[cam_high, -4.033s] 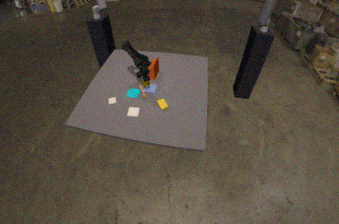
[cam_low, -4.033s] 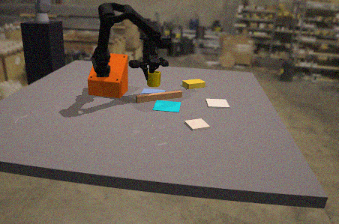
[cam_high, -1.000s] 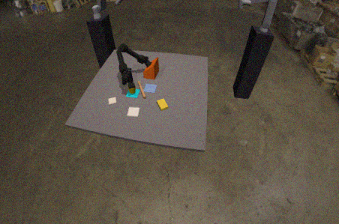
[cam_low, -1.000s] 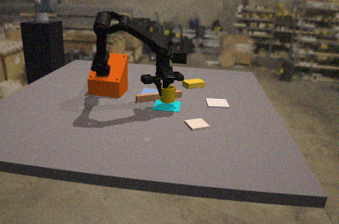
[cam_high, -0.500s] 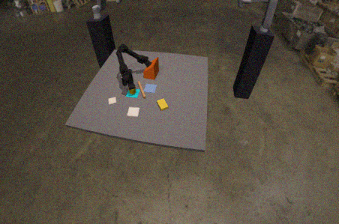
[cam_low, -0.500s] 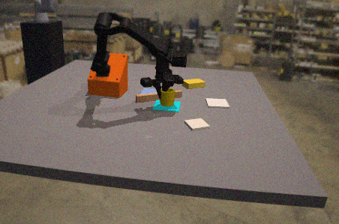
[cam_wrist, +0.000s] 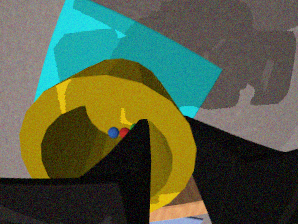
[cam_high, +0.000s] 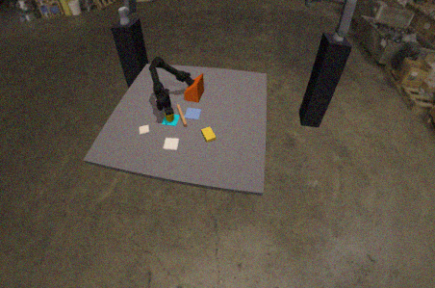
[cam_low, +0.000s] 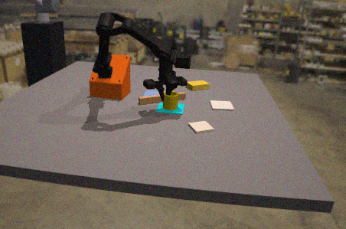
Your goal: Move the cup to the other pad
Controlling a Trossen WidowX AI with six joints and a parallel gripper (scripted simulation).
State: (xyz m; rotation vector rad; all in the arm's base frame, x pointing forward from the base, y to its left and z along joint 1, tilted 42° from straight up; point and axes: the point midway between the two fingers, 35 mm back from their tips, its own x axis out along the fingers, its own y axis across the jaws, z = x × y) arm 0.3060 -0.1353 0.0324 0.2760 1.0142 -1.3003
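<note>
The yellow cup (cam_high: pixel 168 117) (cam_low: pixel 171 100) (cam_wrist: pixel 100 96) stands upright on the cyan pad (cam_high: pixel 171 122) (cam_low: pixel 173 110) (cam_wrist: pixel 87 30). A blue and a red marble (cam_wrist: pixel 119 132) lie inside it. My gripper (cam_high: pixel 167 112) (cam_low: pixel 168 91) (cam_wrist: pixel 162 125) is right above the cup's rim. One finger is inside the cup and the other outside, so they straddle its wall. The fingers stand slightly apart and have loosened from the wall. The pale blue pad (cam_high: pixel 192 113) (cam_low: pixel 150 93) lies just behind the cup.
A wooden stick (cam_high: pixel 181 115) (cam_low: pixel 151 99) lies between the two pads. An orange block (cam_high: pixel 194 90) (cam_low: pixel 111 77) carries the arm's base. A yellow block (cam_high: pixel 208 134) (cam_low: pixel 197 85) and two white tiles (cam_high: pixel 170 144) (cam_high: pixel 143 129) (cam_low: pixel 222 105) (cam_low: pixel 200 126) lie nearby on the grey table (cam_high: pixel 231 153).
</note>
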